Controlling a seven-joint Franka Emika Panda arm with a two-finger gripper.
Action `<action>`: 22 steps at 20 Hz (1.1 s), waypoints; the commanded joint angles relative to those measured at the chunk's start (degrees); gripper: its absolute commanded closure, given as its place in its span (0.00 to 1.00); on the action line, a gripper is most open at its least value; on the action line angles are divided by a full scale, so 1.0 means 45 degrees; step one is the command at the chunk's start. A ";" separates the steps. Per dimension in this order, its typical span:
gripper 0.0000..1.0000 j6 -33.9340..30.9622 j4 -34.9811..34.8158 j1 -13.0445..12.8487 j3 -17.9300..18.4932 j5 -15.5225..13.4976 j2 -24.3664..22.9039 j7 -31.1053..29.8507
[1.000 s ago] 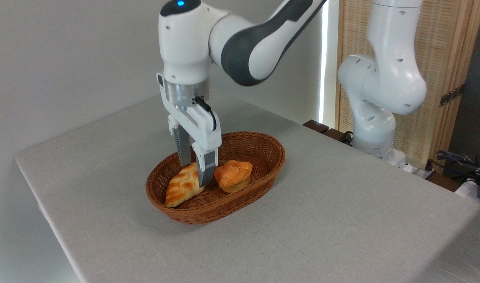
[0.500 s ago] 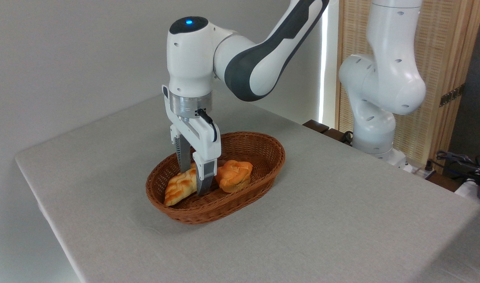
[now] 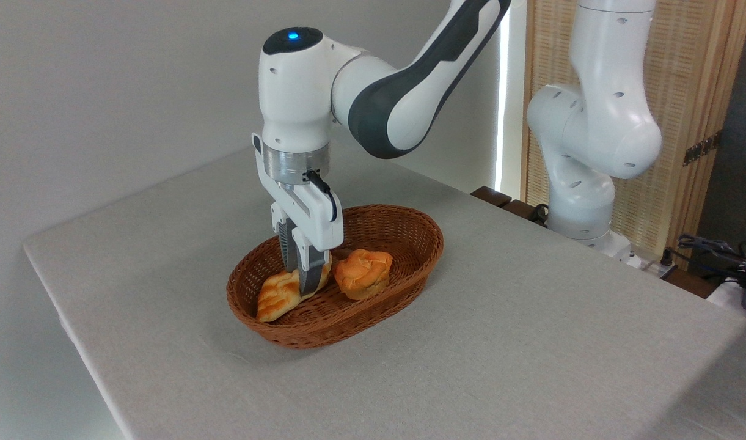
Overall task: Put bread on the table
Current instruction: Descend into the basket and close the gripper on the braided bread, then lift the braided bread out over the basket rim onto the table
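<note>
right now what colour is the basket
Brown wicker weave, clearest in the fixed camera view: basket.

Braided bread (image 3: 279,296) in basket, on grey table (image 3: 531,342).

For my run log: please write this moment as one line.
phase: grasp | gripper: closing on bread | bread: in basket | table: no bread

One bread (image 3: 279,296), one bun (image 3: 363,273), one basket (image 3: 409,269).
</note>
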 commanded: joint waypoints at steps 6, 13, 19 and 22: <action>0.79 -0.2805 0.2343 -0.0107 0.1114 -0.0461 -0.0005 0.0034; 0.78 -0.6246 0.4632 -0.0107 0.3125 -0.0659 -0.0044 0.1612; 0.74 -0.5765 0.4400 -0.0107 0.4746 0.2718 0.0209 0.5689; 0.56 -0.4769 0.4108 -0.0126 0.5413 0.2819 0.0812 0.7414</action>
